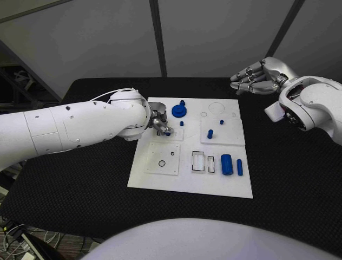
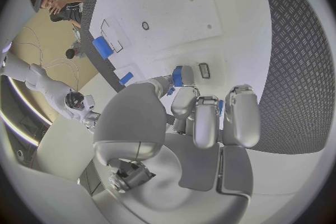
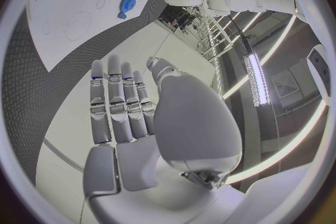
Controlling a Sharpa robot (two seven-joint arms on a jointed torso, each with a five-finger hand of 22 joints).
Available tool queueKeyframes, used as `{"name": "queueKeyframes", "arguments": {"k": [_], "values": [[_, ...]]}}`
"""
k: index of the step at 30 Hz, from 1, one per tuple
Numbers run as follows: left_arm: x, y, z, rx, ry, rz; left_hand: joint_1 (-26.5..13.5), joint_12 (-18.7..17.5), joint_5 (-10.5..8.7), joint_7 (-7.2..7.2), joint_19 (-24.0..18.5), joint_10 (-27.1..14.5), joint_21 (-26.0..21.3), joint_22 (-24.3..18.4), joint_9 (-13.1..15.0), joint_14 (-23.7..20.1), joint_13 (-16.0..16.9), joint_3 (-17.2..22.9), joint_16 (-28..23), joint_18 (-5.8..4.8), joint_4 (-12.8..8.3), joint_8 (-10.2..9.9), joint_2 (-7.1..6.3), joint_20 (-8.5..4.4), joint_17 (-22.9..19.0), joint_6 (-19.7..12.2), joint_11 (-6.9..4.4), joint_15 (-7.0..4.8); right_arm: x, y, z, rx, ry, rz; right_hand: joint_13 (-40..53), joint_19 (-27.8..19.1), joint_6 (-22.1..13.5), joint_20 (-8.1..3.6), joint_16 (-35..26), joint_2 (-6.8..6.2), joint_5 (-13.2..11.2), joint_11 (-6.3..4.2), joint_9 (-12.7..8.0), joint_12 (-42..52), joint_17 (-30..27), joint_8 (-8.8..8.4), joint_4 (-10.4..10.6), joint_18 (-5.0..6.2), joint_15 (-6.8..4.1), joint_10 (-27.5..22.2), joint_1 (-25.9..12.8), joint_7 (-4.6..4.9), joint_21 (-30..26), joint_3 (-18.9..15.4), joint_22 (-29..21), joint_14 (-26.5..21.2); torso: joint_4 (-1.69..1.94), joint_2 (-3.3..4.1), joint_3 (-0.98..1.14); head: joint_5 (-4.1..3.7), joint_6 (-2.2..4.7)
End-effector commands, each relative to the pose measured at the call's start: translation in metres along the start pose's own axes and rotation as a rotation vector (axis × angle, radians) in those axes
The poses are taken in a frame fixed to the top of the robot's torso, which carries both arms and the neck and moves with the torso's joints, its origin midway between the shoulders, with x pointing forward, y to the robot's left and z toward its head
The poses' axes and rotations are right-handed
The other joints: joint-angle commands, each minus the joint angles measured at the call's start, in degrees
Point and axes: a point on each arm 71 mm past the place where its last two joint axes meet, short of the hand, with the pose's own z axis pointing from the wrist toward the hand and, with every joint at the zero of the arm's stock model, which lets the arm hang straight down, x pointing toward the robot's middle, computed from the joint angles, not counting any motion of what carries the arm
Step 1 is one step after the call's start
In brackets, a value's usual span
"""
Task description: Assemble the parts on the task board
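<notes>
A black counter (image 1: 296, 179) stands before grey wall panels and carries the white task board (image 1: 188, 187) at its middle. The left hand (image 1: 158, 122) sits low over the board's left edge, largely hidden behind its own white arm in the head view. In the left wrist view its fingers (image 2: 198, 117) curl around a small blue part (image 2: 178, 75), pinching it just above the board. The right hand (image 1: 254, 79) hovers off the board's far right corner, holding nothing, fingers straight and close together. On the board, a blue gear (image 1: 179, 111) stands at the far side, small blue pegs (image 1: 210, 134) near the middle, and two blue cylinders (image 1: 227, 164) lie beside rectangular recesses (image 1: 197, 161) at the near right.
</notes>
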Motion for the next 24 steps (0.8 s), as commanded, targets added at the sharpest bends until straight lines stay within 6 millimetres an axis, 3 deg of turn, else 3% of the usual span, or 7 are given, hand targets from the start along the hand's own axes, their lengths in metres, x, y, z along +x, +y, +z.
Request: {"name": "queueKeyframes", "arguments": {"k": [1, 16, 19, 24], "values": [[0.0037, 0.0031, 0.0009, -0.014, 0.024, 0.021, 0.6, -0.4, 0.24, -0.45, 0.2, -0.1, 0.3, 5.2, 0.0, 4.7, 0.0, 9.2, 0.2, -0.81, -8.9, 0.2, 0.18, 0.06, 10.5, 0.0, -0.35, -0.45, 0.0001, 0.0018, 0.0005, -0.010, 0.007, -0.001, -0.1, 0.5, -0.1, -0.14, -0.2, -0.01, 0.3, 0.25, 0.0, -0.1, 0.1, 0.00, 0.2, 0.72, 0.21, 0.0, -0.8, 0.12, -0.4, -0.1, -0.1, 0.0, -0.01, 0.05, -0.03, -0.06, -0.01], [0.0037, 0.0031, 0.0021, -0.015, 0.027, 0.014, -0.5, 0.1, 0.29, -0.50, 0.3, 0.4, 0.3, 5.4, -0.1, 4.7, 0.4, 9.1, 0.2, -0.85, -8.6, 0.3, -0.33, 0.06, 10.6, 0.4, -0.35, -0.42, 0.0005, 0.0019, 0.0006, -0.009, 0.009, -0.001, -0.1, 0.5, -0.1, -0.13, -0.2, 0.03, 0.3, 0.25, 0.0, -0.1, 0.1, 0.01, 0.2, 0.72, 0.21, 0.0, -0.9, 0.11, -0.5, -0.2, -0.1, 0.1, -0.09, 0.04, 0.01, -0.04, -0.01], [0.0037, 0.0027, 0.0023, -0.015, 0.028, 0.011, -2.1, 0.3, 0.14, -0.72, 0.4, 0.6, 0.4, 5.5, -0.1, 4.7, 0.5, 7.9, 0.2, -0.88, -7.7, 0.4, -0.92, 0.06, 10.5, 0.8, -0.47, -0.45, 0.0004, 0.0019, 0.0006, -0.009, 0.009, -0.001, -0.1, 0.5, -0.1, -0.13, -0.2, 0.03, 0.3, 0.25, 0.0, -0.1, 0.1, 0.01, 0.2, 0.72, 0.21, 0.0, -0.9, 0.11, -0.5, -0.2, -0.1, 0.1, -0.09, 0.04, 0.02, -0.10, -0.01], [0.0036, 0.0028, 0.0029, -0.015, 0.029, 0.006, -7.0, 0.3, -0.35, -1.01, 0.5, 0.9, 0.3, 5.6, -0.3, 4.7, 0.5, 2.8, 0.2, -0.89, -4.0, 0.5, -1.78, -0.04, 10.5, 1.8, -0.66, -0.59, 0.0002, 0.0017, 0.0004, -0.008, 0.009, -0.001, -0.1, 0.5, -0.1, -0.13, -0.2, 0.03, 0.3, 0.25, 0.0, -0.1, 0.1, 0.01, 0.2, 0.72, 0.21, 0.0, -0.9, 0.11, -0.5, -0.2, -0.1, 0.1, -0.06, 0.01, 0.02, -0.17, -0.01]]}}
